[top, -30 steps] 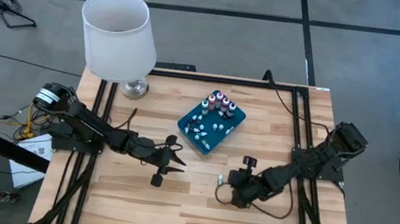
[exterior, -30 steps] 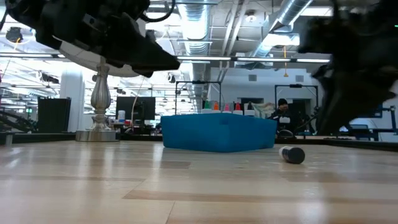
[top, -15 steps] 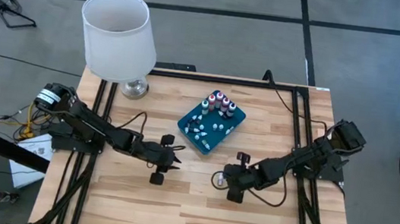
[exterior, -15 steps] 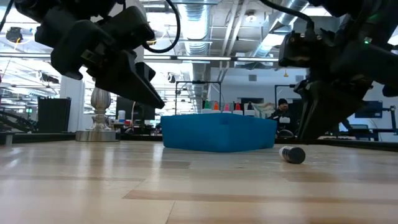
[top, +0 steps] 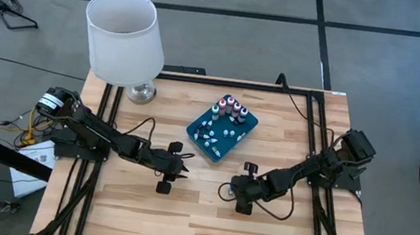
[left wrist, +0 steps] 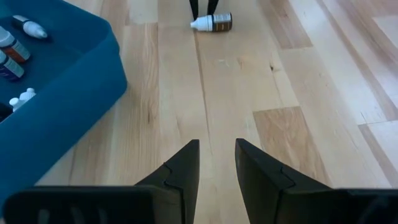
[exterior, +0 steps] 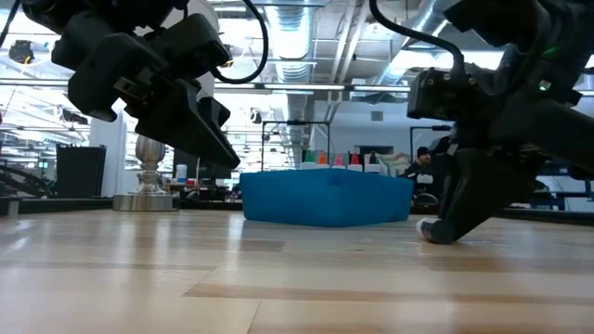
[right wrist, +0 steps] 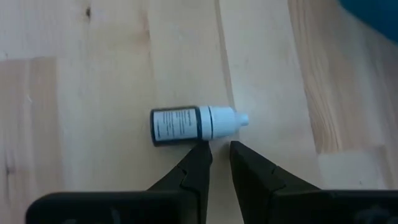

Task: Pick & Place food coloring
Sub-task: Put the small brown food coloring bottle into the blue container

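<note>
One small food coloring bottle (right wrist: pixel 196 125), with a dark body and a white cap, lies on its side on the wood table in front of the teal tray (top: pixel 222 131). The tray holds several more bottles (top: pixel 229 108). My right gripper (right wrist: pixel 221 149) slants down at the lone bottle. Its fingertips are a narrow gap apart at the bottle's side, where body meets cap. In the low view its finger (exterior: pixel 445 223) hides part of the bottle (exterior: pixel 429 229). My left gripper (left wrist: pixel 217 146) hovers open over bare table left of the tray, pointing toward the same bottle (left wrist: pixel 213 22). My right gripper comes at the lone bottle slanting down from the table's right side. One fingertip (right wrist: pixel 202 151) stands right at the bottle's long side (right wrist: pixel 200 139). I cannot tell whether it touches. The bottle lies flat on the table.
A table lamp with a white shade (top: pixel 123 39) stands on its metal base (top: pixel 142 92) at the far left corner. Black frame rails run along the table's left and right edges. Open wood (top: pixel 181 218) lies toward the near edge.
My right gripper has moved toward the table's left edge and down to the lone bottle, which has stayed where it lay. My left gripper has tipped its fingers further downward while moving lower.
</note>
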Motion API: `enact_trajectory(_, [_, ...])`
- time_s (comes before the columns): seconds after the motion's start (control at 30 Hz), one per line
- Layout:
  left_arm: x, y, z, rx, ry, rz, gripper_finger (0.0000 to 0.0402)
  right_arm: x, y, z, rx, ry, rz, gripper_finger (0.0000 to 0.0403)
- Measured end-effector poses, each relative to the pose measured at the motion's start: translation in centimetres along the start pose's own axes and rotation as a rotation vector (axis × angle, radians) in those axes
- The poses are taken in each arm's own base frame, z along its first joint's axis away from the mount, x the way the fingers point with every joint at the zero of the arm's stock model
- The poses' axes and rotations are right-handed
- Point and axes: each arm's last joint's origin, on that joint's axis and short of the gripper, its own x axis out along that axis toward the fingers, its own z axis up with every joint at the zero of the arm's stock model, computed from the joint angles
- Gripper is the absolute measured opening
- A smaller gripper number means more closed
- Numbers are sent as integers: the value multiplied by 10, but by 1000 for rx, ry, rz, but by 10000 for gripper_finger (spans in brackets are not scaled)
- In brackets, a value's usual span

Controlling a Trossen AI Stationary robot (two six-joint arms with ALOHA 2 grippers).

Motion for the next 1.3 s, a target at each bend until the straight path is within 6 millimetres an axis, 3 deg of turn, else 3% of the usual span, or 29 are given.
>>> enact_trajectory(0.43, [0, 0, 0, -36, 0, -2, 96, 4, 2, 25, -49, -223, 97, 59])
enact_trajectory(0.6, [0, -2, 0, -61, 0, -62, 96, 4, -1, 23, -58, -196, 80, 59])
enact_trajectory(0.7, [-1, -9, 6, 13, -56, -200, 96, 6, -4, 17, -60, -129, 55, 59])
enact_trajectory(0.83, [2, -21, 8, 97, -122, -232, 96, 5, -5, 14, -41, -90, 42, 59])
enact_trajectory(1.03, [8, -28, -8, -51, 91, -206, 96, 2, -6, 13, -40, -73, 51, 59])
enact_trajectory(1.3, [-3, -56, -22, -190, 358, -216, 96, -3, -7, 11, -47, -53, 60, 59])
